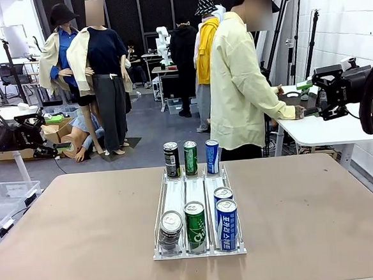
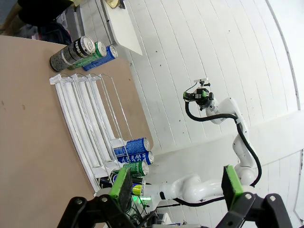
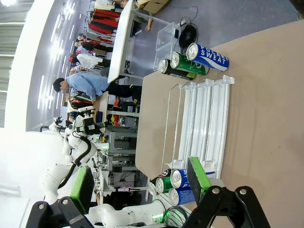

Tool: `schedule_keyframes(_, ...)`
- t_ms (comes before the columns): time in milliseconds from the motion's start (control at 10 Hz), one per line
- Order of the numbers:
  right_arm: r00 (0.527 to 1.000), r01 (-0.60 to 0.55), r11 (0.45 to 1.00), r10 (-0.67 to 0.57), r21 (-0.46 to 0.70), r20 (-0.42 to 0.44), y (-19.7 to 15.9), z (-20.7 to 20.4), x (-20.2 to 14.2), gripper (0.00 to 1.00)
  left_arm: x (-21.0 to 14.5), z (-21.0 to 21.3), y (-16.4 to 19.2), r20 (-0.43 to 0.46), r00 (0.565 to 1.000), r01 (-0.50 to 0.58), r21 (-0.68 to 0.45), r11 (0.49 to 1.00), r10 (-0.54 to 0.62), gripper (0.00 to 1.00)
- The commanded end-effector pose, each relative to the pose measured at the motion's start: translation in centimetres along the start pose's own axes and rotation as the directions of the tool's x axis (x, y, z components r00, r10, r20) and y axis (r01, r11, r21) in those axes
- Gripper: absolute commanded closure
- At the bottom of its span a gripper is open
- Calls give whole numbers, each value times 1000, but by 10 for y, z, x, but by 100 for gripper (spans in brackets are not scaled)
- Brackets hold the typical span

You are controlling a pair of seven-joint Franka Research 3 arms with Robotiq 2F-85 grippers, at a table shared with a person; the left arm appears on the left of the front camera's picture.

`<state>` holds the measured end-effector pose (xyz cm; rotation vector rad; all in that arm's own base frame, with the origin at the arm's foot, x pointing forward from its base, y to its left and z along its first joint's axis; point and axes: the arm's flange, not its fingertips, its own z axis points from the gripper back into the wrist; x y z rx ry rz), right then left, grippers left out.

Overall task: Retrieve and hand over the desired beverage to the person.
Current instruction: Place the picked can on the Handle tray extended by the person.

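Both grippers, left (image 2: 175,187) and right (image 3: 140,183), are holding their fingers apart. Cans are standing in a rack (image 1: 195,194) on the worktop (image 1: 71,231). The person (image 1: 240,85) is standing sideways beyond.

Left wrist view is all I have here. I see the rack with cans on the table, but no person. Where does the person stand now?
Observer: The person stands beyond the far edge of the table, turned sideways, with a hand on a white side table.
Operator: And is the right gripper open? In my view it is too far off to tell.
Observer: Yes. In the right wrist view the right gripper has its green pads wide apart, with nothing between them.
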<state>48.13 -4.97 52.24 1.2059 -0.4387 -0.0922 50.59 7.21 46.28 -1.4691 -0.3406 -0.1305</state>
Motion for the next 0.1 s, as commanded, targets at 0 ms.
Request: schedule_keyframes(0, 1000, -1, 1000, 2, 1, -9, 0, 0, -1, 0, -1, 0, -2, 4, 1000, 4, 9, 1000, -4, 0)
